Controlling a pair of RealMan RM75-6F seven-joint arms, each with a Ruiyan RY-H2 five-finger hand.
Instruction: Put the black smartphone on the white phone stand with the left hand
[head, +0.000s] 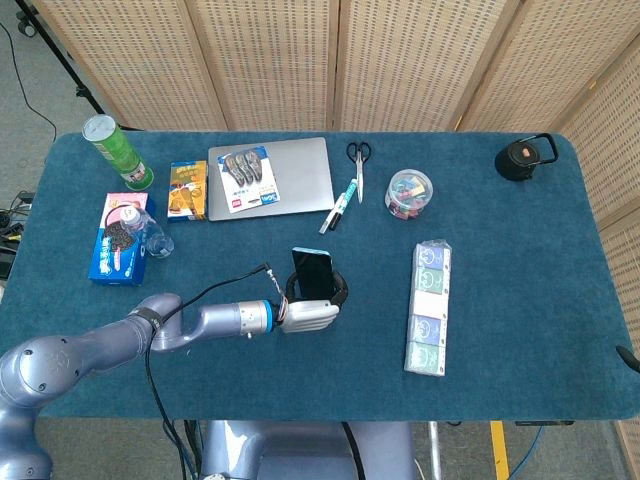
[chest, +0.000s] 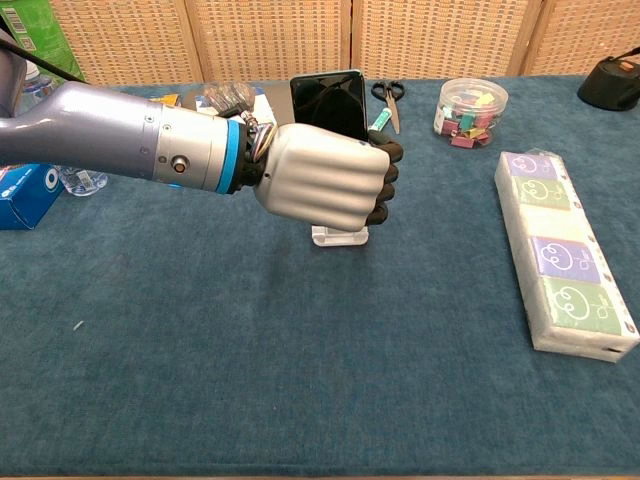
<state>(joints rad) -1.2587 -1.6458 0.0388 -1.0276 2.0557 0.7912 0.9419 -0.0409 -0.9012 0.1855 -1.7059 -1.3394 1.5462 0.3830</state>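
Note:
My left hand (chest: 325, 182) (head: 309, 315) grips the black smartphone (chest: 328, 100) (head: 311, 273), which stands upright with its top half showing above the fist. Only the base of the white phone stand (chest: 339, 236) peeks out just below the hand in the chest view. The phone's lower part and its contact with the stand are hidden by the fingers. In the head view the stand itself is covered by the hand and phone. Of the right hand only a black fingertip appears, at the right edge of the head view.
A tissue multipack (head: 430, 307) (chest: 563, 260) lies to the right. A tub of clips (head: 408, 192) (chest: 468, 110), scissors (head: 358, 164), pens (head: 338, 207), a laptop (head: 300, 168), snack boxes (head: 187, 189), a blue cookie pack (head: 116, 240), a water bottle (head: 148, 231), a green can (head: 116, 150) and a black speaker (head: 522, 157) line the far side.

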